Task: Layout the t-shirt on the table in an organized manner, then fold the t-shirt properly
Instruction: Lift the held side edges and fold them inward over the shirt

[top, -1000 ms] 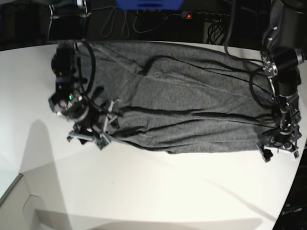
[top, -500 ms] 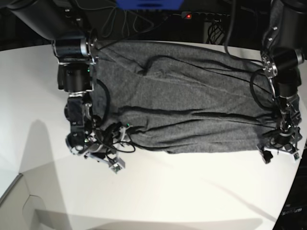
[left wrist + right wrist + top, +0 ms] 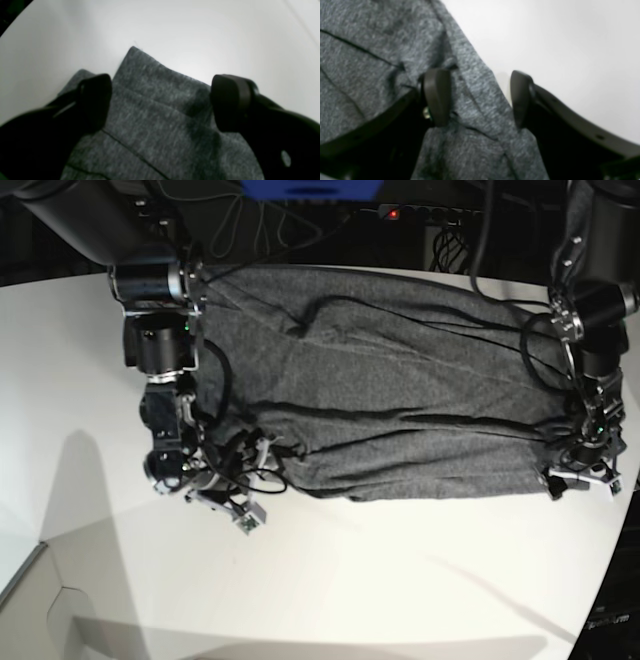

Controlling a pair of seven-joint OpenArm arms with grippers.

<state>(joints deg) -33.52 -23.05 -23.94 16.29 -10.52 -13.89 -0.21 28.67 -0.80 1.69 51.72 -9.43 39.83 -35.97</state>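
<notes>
The heathered dark grey knit t-shirt (image 3: 390, 390) lies rumpled on the smooth white table (image 3: 330, 580). The left gripper (image 3: 160, 102) and right gripper (image 3: 480, 97) each straddle a near corner, jaws apart. Both should pinch every layer before pulling outward, evenly.

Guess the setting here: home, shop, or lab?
Likely a robotics lab bench: a bare white table, loose cables and a power strip behind it, and only a grey t-shirt laid out.

The dark grey heathered t-shirt (image 3: 390, 400) lies spread but creased with long folds across the white table (image 3: 330, 580).
</notes>
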